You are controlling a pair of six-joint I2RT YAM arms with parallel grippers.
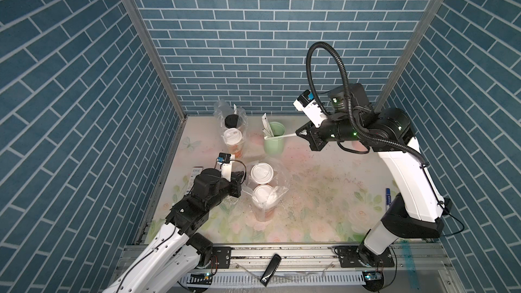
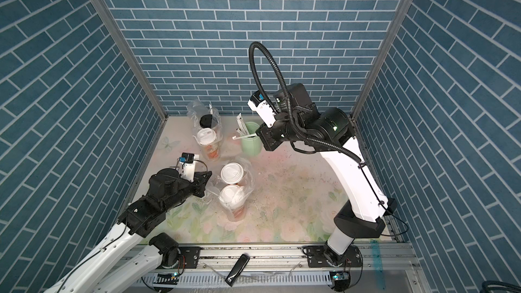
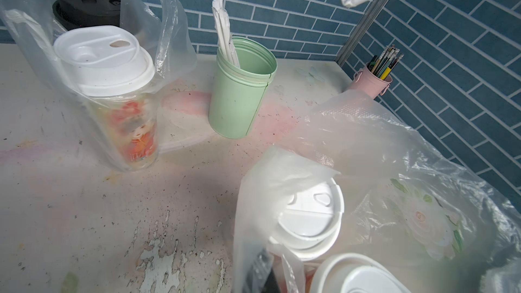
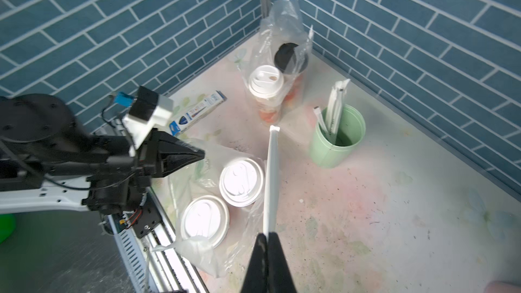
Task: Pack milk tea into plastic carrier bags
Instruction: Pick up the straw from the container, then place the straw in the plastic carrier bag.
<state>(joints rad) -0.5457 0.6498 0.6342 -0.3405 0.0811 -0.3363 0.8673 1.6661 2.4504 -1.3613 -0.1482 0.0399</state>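
Note:
Two milk tea cups with white lids (image 1: 262, 173) (image 1: 265, 194) stand in the near plastic carrier bag (image 1: 277, 190), seen too in the right wrist view (image 4: 241, 181) (image 4: 204, 218). My left gripper (image 1: 242, 182) (image 4: 200, 154) is shut on that bag's film edge (image 3: 259, 235). A second bag (image 1: 220, 108) at the back holds a black-lidded cup (image 1: 232, 121) and a white-lidded cup (image 1: 232, 136) (image 3: 104, 63). My right gripper (image 1: 299, 133) (image 4: 267, 235) hangs above the table, shut on a white wrapped straw (image 4: 272, 178) (image 1: 282, 136) that points over the near bag.
A mint-green cup (image 1: 274, 139) (image 4: 337, 136) with more wrapped straws stands at the back middle. A pink pen cup (image 3: 369, 80) sits in the far right corner. A toothpaste box (image 4: 197, 111) lies by the left wall. A blue marker (image 1: 388, 198) lies at the right edge.

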